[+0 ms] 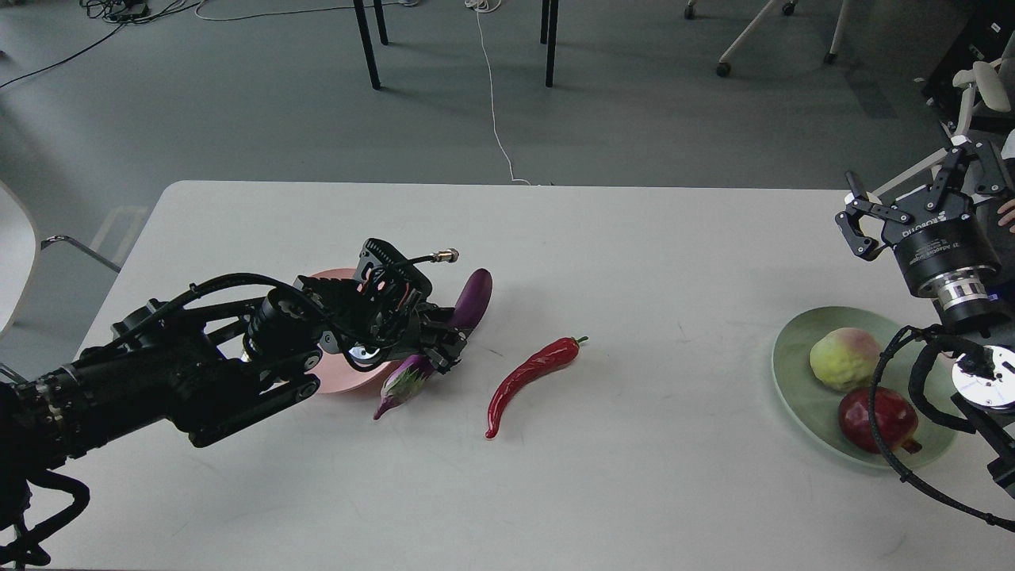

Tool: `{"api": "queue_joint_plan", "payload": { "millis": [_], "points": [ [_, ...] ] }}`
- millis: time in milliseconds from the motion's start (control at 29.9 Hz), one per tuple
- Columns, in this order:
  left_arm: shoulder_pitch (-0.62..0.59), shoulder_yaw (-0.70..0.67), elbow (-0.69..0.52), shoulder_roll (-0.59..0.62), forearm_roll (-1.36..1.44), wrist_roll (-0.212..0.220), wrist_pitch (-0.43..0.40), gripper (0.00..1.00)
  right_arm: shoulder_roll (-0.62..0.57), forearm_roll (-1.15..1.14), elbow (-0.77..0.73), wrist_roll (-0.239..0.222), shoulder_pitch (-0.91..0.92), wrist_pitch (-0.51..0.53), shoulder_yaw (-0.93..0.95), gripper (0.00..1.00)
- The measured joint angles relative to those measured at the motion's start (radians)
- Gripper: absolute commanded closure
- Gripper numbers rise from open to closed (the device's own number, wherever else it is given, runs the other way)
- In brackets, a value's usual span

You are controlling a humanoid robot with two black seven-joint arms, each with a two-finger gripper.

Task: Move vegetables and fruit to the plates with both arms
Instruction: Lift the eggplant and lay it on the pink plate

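Observation:
My left gripper [438,346] is shut across the middle of the long purple eggplant [473,292] and holds it tilted, calyx end down, at the right rim of the pink plate [337,379]. My arm hides most of that plate. The red chili pepper [527,374] lies on the table to the right of the eggplant, apart from it. The mint green plate [801,381] at the right holds the yellow-green fruit [844,358] and the pomegranate [868,419]. My right gripper [908,186] is open and empty, raised beyond that plate.
The white table [634,492] ends in a far edge near the top and a rounded left corner. A chair [24,246] stands off its left side. Dark table legs [366,44] and a white cable stand on the floor behind.

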Motion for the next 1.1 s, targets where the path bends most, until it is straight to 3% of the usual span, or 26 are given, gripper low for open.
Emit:
{"api": "queue_joint_plan", "payload": {
  "millis": [268, 468, 602, 636, 736, 870, 937, 1104],
  "points": [
    [-0.070, -0.039, -0.152, 0.217, -0.248, 0.004, -0.020, 0.74, -0.003, 0.000, -0.001, 0.000, 0.001, 0.000, 0.000, 0.02],
    [-0.036, 0.029, -0.153, 0.360, -0.257, -0.031, -0.011, 0.73, 0.002, 0.000, -0.002, 0.000, 0.001, 0.000, 0.000, 0.02],
    [0.004, 0.056, -0.127, 0.371, -0.241, -0.037, 0.023, 0.71, 0.007, -0.001, -0.001, 0.000, 0.003, 0.000, -0.001, 0.02],
    [0.014, 0.057, -0.118, 0.370, -0.239, -0.037, 0.031, 0.69, 0.007, -0.001, -0.002, 0.000, 0.004, 0.000, -0.001, 0.02],
    [0.030, 0.058, -0.078, 0.365, -0.238, -0.037, 0.050, 0.48, 0.007, -0.001, -0.002, 0.000, 0.004, 0.000, -0.001, 0.02],
    [0.037, 0.058, -0.043, 0.356, -0.238, -0.037, 0.073, 0.38, 0.002, -0.002, -0.002, 0.000, 0.005, 0.000, -0.002, 0.02],
    [0.037, 0.058, -0.034, 0.350, -0.239, -0.037, 0.079, 0.23, 0.001, -0.002, -0.002, 0.000, 0.005, 0.000, -0.003, 0.02],
    [0.032, 0.055, -0.028, 0.320, -0.247, -0.038, 0.083, 0.19, 0.003, -0.002, -0.001, 0.000, 0.005, 0.000, -0.004, 0.02]
  ]
}}
